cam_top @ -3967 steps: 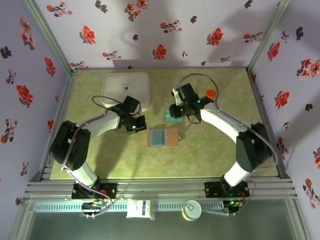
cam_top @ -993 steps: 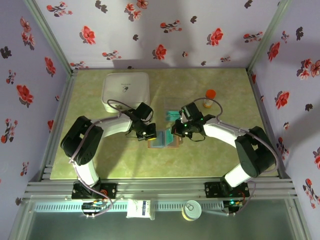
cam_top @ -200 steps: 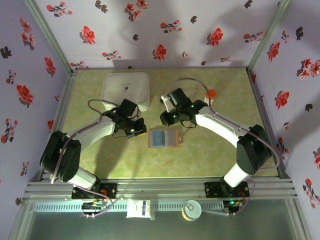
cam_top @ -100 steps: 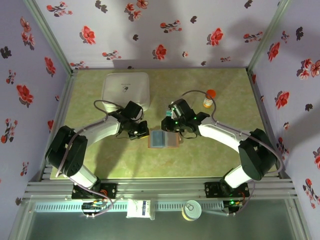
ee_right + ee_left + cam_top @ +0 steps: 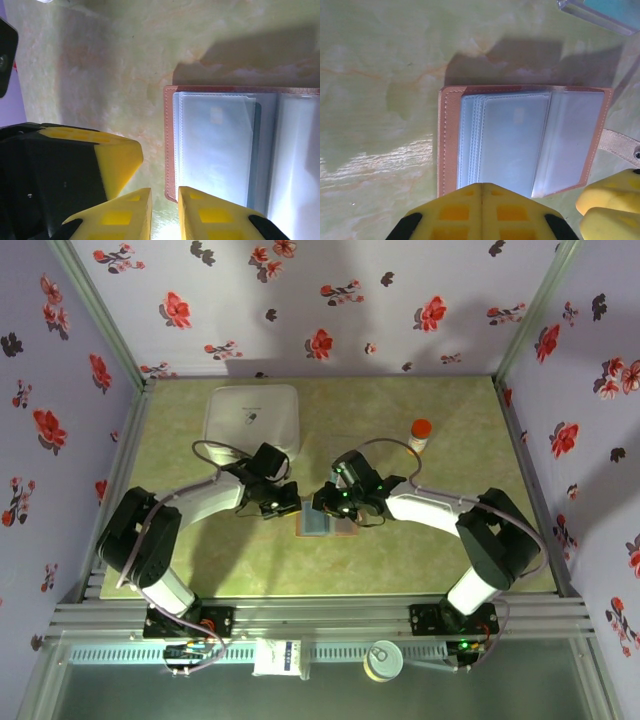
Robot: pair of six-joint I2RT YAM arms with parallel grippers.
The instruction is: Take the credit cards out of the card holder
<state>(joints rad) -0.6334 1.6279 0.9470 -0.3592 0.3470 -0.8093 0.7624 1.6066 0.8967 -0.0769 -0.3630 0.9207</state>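
The card holder point(image 5: 335, 524) lies open on the green table, brown leather round clear pockets point(image 5: 515, 140). My left gripper point(image 5: 482, 186) is shut, its tip over the holder's near edge; seen from above, it point(image 5: 290, 504) is at the holder's left side. My right gripper point(image 5: 165, 192) is open by a narrow gap, and the holder's leather corner point(image 5: 171, 192) shows in that gap. A dark teal edge of a credit card point(image 5: 256, 150) shows inside a pocket. Another teal card point(image 5: 615, 6) lies in a clear box.
The clear plastic box point(image 5: 592, 12) sits just beyond the holder. A white square box point(image 5: 252, 418) stands at the back left, and a small bottle with an orange cap point(image 5: 420, 435) at the back right. Both grippers point(image 5: 322, 506) crowd the holder's left edge.
My right gripper has come from behind the holder forward and left to its left corner. My left gripper has moved right to the holder's left edge. The bottle is in clearer view.
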